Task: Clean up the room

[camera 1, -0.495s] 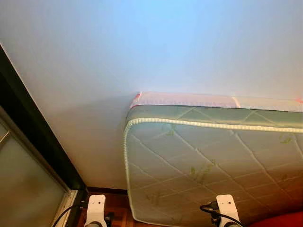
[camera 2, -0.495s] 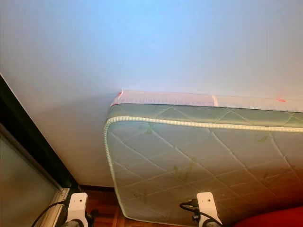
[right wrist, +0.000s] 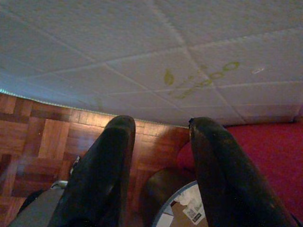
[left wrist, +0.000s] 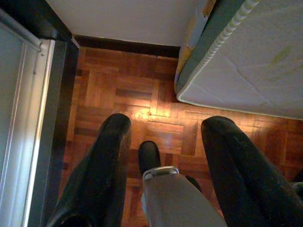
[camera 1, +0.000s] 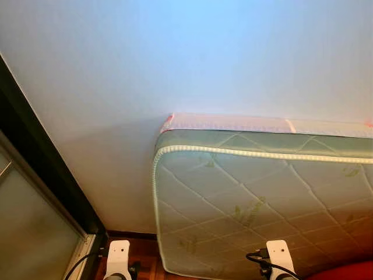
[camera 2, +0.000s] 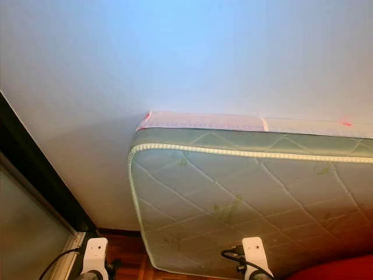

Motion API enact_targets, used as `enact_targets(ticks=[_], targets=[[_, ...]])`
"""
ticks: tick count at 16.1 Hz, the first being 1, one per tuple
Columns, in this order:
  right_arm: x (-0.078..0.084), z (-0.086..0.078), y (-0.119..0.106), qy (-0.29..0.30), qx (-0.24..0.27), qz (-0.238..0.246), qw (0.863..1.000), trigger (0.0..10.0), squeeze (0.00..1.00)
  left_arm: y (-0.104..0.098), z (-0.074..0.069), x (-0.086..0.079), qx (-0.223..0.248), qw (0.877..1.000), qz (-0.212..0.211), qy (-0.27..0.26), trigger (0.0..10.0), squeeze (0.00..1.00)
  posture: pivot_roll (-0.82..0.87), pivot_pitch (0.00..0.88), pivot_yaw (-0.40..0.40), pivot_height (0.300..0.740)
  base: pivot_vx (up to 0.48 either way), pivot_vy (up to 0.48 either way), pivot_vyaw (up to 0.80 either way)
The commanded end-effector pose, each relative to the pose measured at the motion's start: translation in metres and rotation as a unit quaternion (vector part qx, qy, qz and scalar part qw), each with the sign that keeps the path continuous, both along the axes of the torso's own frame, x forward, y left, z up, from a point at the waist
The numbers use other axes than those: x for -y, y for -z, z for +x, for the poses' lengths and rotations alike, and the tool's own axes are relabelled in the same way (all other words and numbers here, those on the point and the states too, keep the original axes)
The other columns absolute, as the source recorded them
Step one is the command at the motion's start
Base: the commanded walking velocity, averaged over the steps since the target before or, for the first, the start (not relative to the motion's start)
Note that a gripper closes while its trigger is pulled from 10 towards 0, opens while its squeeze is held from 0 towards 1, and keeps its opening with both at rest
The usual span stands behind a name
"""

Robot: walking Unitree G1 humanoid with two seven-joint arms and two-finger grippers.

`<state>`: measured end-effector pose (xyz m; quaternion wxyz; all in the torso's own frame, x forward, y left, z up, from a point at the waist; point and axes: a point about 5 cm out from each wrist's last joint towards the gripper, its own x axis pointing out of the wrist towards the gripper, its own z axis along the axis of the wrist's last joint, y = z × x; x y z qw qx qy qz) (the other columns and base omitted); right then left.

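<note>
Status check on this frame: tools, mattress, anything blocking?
Left tool open, empty, over parquet floor. Right tool open, empty, by red rug. Quilted mattress leaning on white wall, untouched.

Uneven light, sharp head views; wrist views dimmer with floor (left wrist: 142, 113) glare.

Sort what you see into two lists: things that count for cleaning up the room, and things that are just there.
For the job:
left claw, open, over the wood floor
right claw, open, near the mattress
round container with paper scraps, below the right claw

Just there:
wall
dark door frame
red cloth
</note>
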<state>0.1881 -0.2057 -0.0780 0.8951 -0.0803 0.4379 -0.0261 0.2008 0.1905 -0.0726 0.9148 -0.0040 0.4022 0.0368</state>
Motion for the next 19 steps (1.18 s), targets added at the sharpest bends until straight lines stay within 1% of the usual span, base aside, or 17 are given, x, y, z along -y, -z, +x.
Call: enact_targets(ticks=[1,9,10,11,12,17,19], targets=[[0.022,-0.005,-0.001,0.081,-0.017,0.086,0.993,10.0,0.00,-0.012,0.021,-0.018,-0.033,0.997,0.041,0.062,10.0,0.00,0.06,0.023,-0.013,0.740,0.000,0.000,0.00],[0.022,-0.005,-0.001,0.081,-0.017,0.086,0.993,10.0,0.00,-0.012,0.021,-0.018,-0.033,0.997,0.041,0.062,10.0,0.00,0.06,0.023,-0.013,0.740,0.000,0.000,0.00],[0.017,-0.002,-0.002,0.088,-0.014,0.096,0.991,10.0,0.00,-0.013,0.022,-0.018,-0.031,0.996,0.048,0.063,10.0,0.00,0.06,0.035,0.014,0.740,0.000,0.000,0.00],[0.011,0.003,-0.003,0.102,-0.007,0.114,0.988,10.0,0.00,-0.014,0.023,-0.019,-0.029,0.996,0.053,0.064,10.0,0.00,0.06,0.032,0.014,0.740,0.000,0.000,0.00],[0.010,0.004,-0.003,0.104,-0.005,0.118,0.988,10.0,0.00,-0.014,0.023,-0.020,-0.027,0.996,0.055,0.063,10.0,0.00,0.07,0.026,0.013,0.740,0.000,0.000,0.00],[0.011,0.003,-0.003,0.107,-0.006,0.121,0.987,10.0,0.00,-0.014,0.023,-0.020,-0.028,0.996,0.056,0.061,10.0,0.00,0.06,0.015,0.015,0.740,0.000,0.000,0.00],[0.013,0.004,-0.003,0.105,-0.003,0.124,0.987,10.0,0.00,-0.013,0.023,-0.017,-0.027,0.997,0.050,0.055,10.0,0.00,0.06,0.006,-0.005,0.740,0.000,0.000,0.00]])
